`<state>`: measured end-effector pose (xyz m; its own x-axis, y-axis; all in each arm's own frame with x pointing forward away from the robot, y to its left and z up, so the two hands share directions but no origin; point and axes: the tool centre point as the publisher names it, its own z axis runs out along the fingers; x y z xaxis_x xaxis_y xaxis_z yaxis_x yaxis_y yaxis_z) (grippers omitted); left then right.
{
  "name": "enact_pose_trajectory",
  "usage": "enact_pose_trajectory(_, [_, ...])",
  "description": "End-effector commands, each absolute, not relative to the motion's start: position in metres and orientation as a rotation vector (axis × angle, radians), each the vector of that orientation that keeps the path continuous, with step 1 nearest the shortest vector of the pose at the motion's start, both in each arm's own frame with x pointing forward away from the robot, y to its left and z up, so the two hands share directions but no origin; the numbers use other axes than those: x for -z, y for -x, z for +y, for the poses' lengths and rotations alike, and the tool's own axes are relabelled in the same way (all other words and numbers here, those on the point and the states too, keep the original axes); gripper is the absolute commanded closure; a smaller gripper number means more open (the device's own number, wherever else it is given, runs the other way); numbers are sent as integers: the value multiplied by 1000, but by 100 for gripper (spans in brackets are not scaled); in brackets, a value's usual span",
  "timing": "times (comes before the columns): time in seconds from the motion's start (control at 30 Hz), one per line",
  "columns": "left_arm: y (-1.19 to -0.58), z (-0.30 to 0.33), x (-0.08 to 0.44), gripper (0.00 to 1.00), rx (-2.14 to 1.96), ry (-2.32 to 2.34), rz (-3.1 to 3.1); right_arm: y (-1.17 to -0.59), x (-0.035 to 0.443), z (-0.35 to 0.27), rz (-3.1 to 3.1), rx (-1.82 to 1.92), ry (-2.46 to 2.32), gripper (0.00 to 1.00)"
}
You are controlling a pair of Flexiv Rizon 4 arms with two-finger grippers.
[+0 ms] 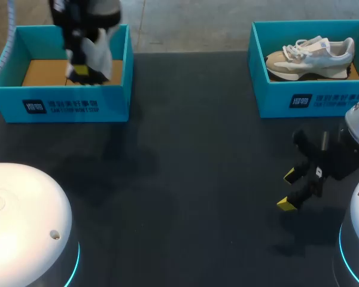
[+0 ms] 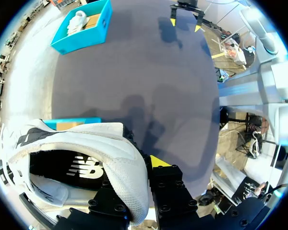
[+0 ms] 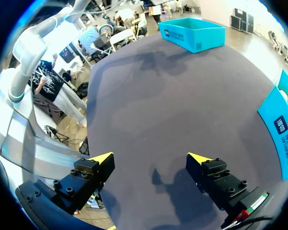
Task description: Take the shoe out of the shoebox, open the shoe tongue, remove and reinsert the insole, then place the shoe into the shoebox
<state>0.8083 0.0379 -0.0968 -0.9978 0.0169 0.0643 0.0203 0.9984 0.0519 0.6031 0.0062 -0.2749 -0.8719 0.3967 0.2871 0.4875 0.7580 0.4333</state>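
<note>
Head view, entries in order.

1. Left gripper: closed on the shoe, over the left box at the table's far left corner. The left wrist view agrees. The shoe's collar wall runs between my two fingers, pinched from both sides. The shoe's mouth faces the camera, and the dark insole is visible inside.
2. Right gripper: fingers spread wide, nothing between them, above bare table, near the right box.
3. Right box: contains a second shoe, touched by neither arm.

Progress, as I judge it: the take-out is in hand. The shoe is gripped but hangs over its box and is not yet on the table. I cannot tell whether it clears the rim. Remaining steps are to set it down, open the tongue, pull and refit the insole, and return the shoe to the box.

Shoe relative to jaws: held in my left pair, and well apart from my right pair across the table.
</note>
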Motion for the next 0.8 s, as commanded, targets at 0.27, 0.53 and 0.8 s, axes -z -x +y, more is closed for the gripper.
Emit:
enact_pose_trajectory(0.27, [-874,132,98,100,69,29,-3078,-601,275,6,-2779,759,706,0])
enact_pose_trajectory(0.53, [-915,194,107,100,114,-77,-3074,-601,275,6,-2779,759,706,0])
enact_pose_trajectory(0.8, [-942,230,113,100,52,31,-3039,-601,275,6,-2779,759,706,0])
